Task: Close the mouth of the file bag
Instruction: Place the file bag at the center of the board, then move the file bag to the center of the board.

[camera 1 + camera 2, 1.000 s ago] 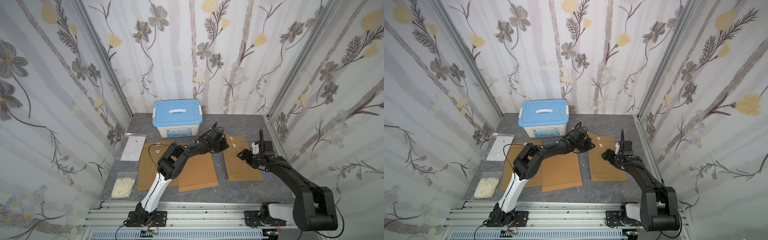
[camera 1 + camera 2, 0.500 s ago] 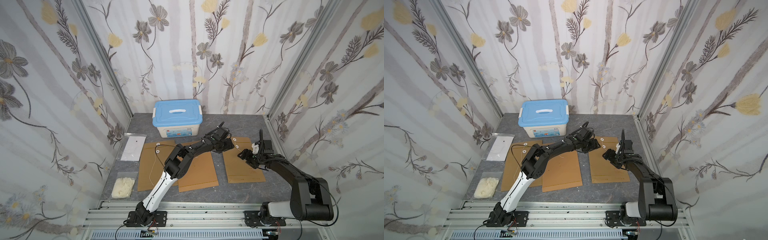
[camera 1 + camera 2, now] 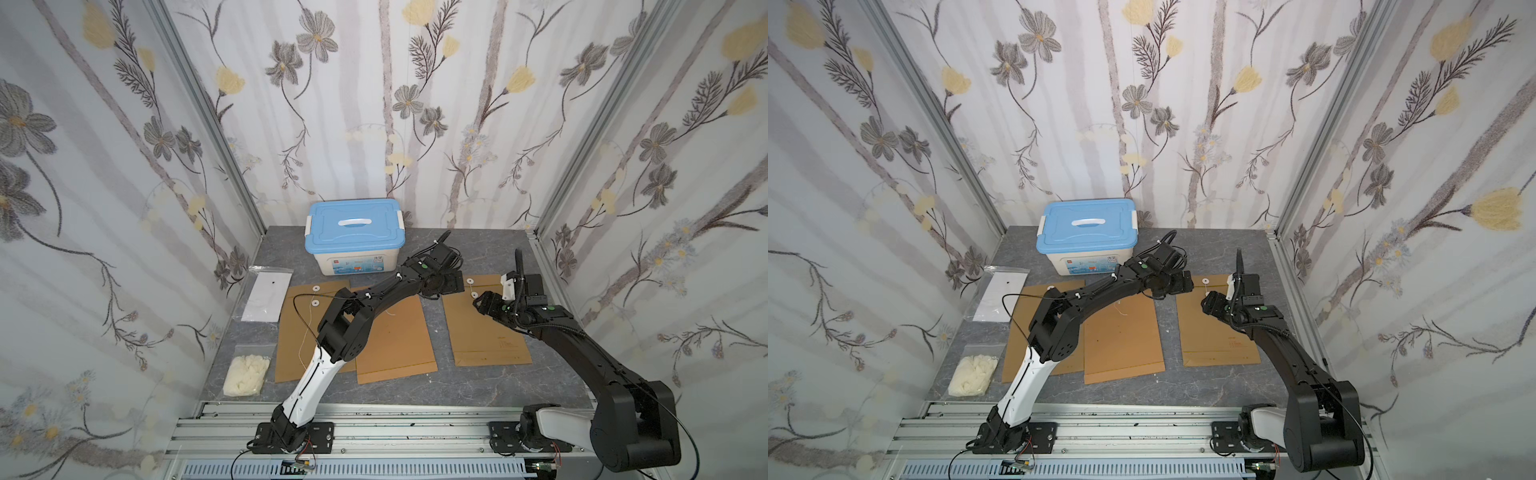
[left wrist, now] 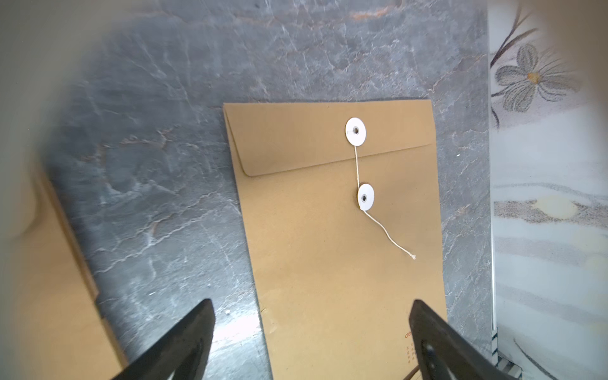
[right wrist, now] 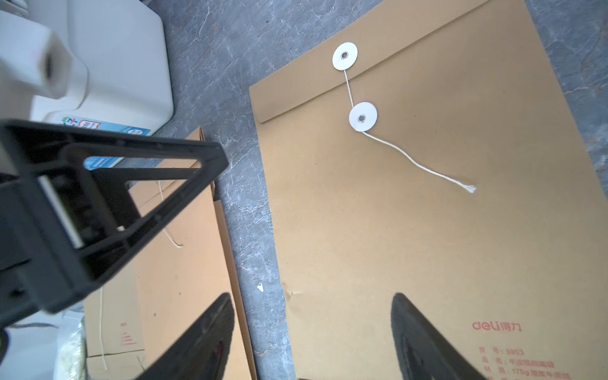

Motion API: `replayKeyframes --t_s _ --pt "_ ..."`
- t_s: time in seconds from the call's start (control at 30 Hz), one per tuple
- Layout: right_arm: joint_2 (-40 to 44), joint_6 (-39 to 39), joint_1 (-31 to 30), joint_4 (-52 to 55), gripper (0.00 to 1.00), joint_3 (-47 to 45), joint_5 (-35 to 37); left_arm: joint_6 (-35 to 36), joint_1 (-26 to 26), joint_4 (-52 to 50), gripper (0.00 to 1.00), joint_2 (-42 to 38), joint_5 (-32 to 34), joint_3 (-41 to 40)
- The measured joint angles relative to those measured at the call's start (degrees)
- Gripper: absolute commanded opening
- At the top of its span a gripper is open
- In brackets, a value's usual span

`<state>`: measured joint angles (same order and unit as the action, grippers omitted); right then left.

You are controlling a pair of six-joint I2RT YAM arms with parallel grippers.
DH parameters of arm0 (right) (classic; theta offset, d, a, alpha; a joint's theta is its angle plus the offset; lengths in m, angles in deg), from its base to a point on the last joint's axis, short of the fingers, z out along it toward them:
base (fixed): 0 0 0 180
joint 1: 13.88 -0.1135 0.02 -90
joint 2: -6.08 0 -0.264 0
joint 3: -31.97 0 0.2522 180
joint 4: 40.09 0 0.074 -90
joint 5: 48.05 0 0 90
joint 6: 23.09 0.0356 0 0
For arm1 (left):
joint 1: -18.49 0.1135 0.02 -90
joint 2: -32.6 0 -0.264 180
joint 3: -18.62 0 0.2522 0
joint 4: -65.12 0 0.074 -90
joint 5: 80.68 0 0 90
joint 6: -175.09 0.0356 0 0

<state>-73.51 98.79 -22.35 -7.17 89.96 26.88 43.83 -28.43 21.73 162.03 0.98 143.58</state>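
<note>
Left hand [image 4: 311,302], spread and empty, hovers at the flap end of the file bag [image 4: 329,263]; its string [image 4: 388,235] trails lengthwise toward the nearer right hand [image 5: 312,296], also spread

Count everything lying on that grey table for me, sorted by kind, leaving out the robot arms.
Brown file bags: 3
Blue-lidded storage box: 1
Clear plastic bags: 2
Total: 6
</note>
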Motion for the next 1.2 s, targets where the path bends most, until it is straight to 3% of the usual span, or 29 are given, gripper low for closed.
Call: replayKeyframes --t_s 0.13,0.3,0.53,0.67,0.87,1.2 --pt "0.83 1.88 -8.74 -3.28 0.76 -0.61 1.29 0.63 1.14 2.40 0.93 -12.41 0.76 -17.09" --pt "-3.67 4.76 -20.59 -7.61 0.75 2.08 3.32 0.74 6.88 8.50 0.92 -28.02 -0.07 -37.05" --pt "-20.37 7.63 -33.86 -13.09 0.72 14.86 4.46 1.46 16.04 8.00 0.92 -46.80 0.66 -57.31" --pt "-32.96 9.40 -38.97 -16.20 0.67 25.16 0.07 2.25 24.74 7.74 0.93 -55.10 0.57 -66.20" --pt "-46.10 14.40 -42.60 -19.76 0.66 34.56 -4.85 2.32 33.03 7.30 0.94 -59.60 -1.25 -72.89" --pt "-50.86 17.38 -42.75 -21.16 0.67 36.37 -5.70 3.76 39.93 9.64 0.97 -55.65 -4.83 -74.71"
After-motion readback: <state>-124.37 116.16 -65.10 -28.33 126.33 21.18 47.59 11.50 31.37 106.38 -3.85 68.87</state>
